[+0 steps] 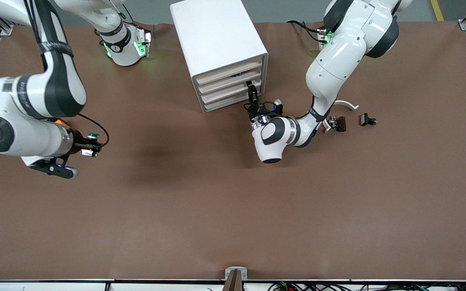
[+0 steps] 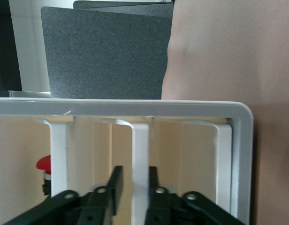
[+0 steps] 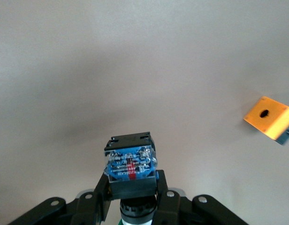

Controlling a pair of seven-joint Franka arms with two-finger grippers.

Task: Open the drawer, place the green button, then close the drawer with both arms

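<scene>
Right gripper (image 1: 88, 144): raised over the table (image 1: 200, 202) toward the right arm's end, fingers clamped on the button (image 1: 92, 136). Green cap shows in the front view. In the right wrist view the button's (image 3: 130, 161) bluish end faces the camera, with fine print on a blue label crossed by a red stripe; the print cannot be read.

Orange block (image 3: 269, 117): square, with a black hole, lying on the table near the right gripper; in the front view only an orange sliver (image 1: 62, 123) shows past the right arm.

Cabinet (image 1: 217, 44): white box with four cream-fronted drawers, at the middle of the table near the arms' bases. No writing shows on it.

Drawer (image 1: 228, 86): one of the four; all four fronts look flush.

Left gripper (image 1: 252, 93): at the cabinet's front. In the left wrist view its fingers (image 2: 116, 185) stand narrowly apart on either side of a white handle (image 2: 140, 161). A small red-capped part (image 2: 43, 165) shows inside the cabinet.

Clips (image 1: 337, 123): small black pieces with a white curved band (image 1: 346, 104), lying on the table toward the left arm's end.
</scene>
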